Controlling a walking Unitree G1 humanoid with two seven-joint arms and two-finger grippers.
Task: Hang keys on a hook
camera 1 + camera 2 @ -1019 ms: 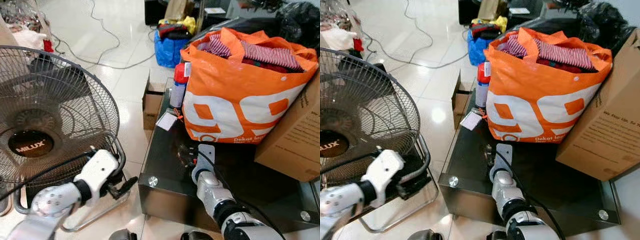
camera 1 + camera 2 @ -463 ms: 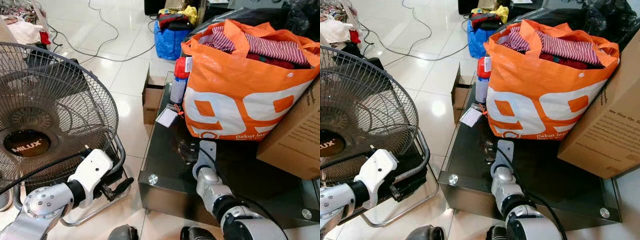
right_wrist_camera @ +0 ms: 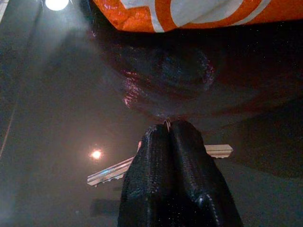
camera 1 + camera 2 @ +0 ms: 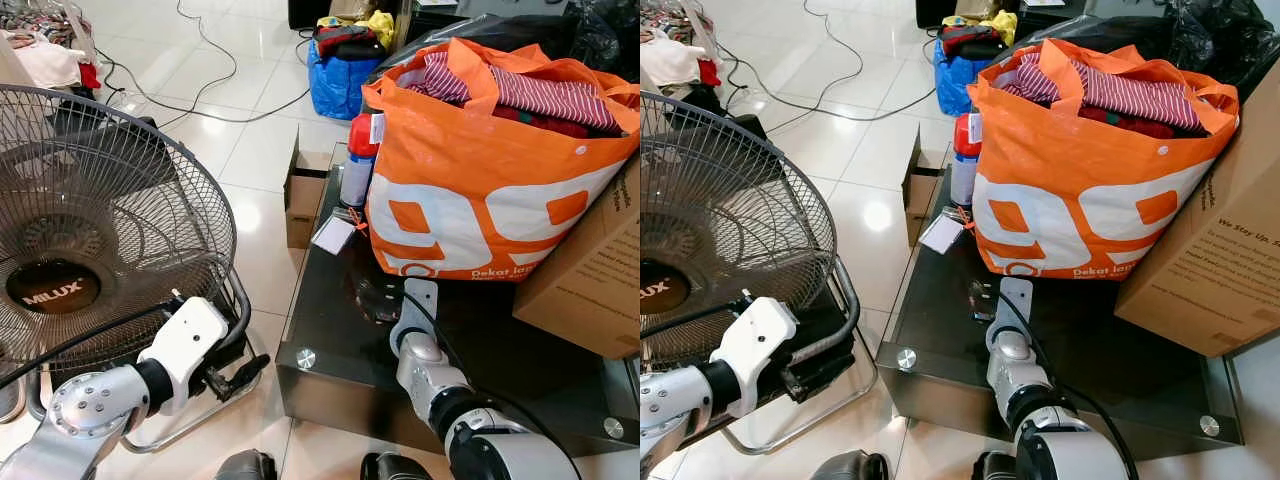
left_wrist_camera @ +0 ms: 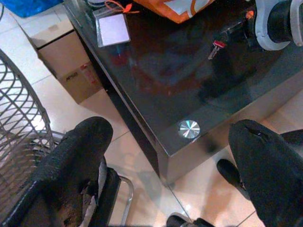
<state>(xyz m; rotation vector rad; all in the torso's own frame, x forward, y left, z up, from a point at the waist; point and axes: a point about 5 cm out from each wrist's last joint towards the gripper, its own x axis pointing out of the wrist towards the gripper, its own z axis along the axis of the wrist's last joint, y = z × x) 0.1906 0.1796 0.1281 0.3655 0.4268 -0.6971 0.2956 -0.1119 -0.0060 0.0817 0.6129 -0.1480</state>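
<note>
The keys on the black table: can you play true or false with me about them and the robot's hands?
1. The right gripper is pinched shut on the keys. True.
2. The keys are over the dark glass table. True.
3. The left gripper is on the table too. False: it hangs open off the table's edge, by the fan.
4. The big bag on the table is blue. False: it is orange and white, stuffed with clothes.
5. The keys already hang on a hook. False: they are low at the glass, in front of the orange bag.
</note>
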